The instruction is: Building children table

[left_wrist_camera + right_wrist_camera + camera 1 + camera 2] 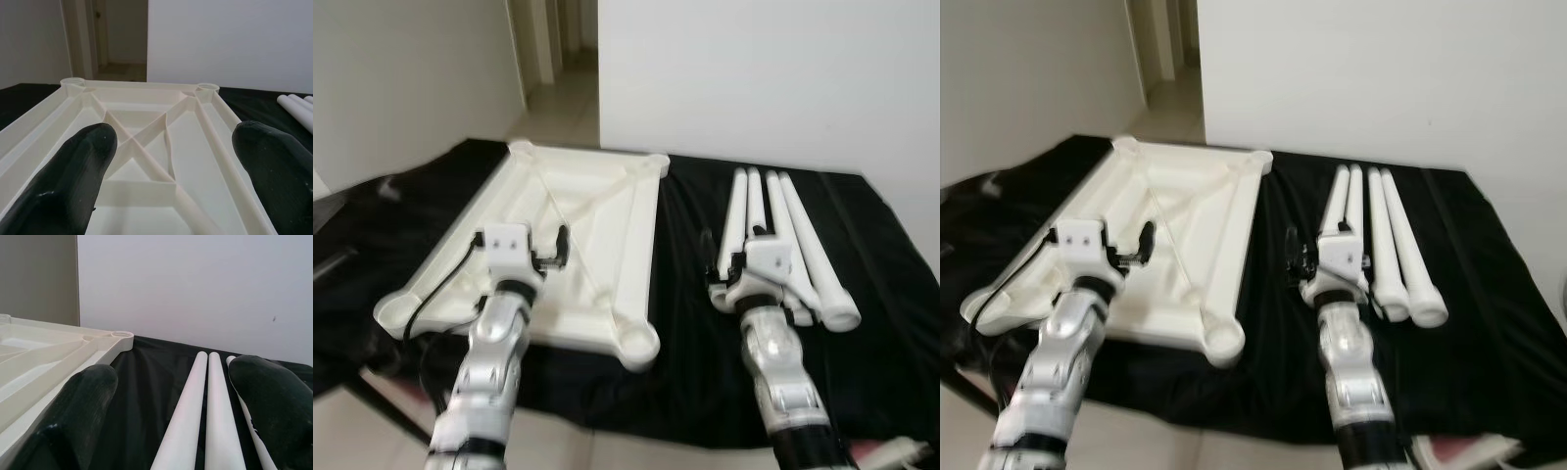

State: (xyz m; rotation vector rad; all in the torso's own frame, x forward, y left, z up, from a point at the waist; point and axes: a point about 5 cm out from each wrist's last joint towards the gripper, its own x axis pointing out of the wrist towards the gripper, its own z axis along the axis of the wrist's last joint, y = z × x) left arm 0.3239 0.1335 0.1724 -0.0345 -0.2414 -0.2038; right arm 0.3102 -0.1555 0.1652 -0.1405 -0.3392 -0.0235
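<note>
Two black fingers of the right gripper [171,421] stand wide and empty, over the near ends of four white plastic table legs [783,235] at centre right, long axes running away; the left gripper [171,186], equally wide, overhangs the upturned white plastic tabletop [597,215].

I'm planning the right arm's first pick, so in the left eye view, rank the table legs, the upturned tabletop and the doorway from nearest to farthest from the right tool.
1. Legs: right under the right tool, on the black cloth.
2. Tabletop: to its left, ribbed underside up.
3. Doorway: far back on the left.
</note>
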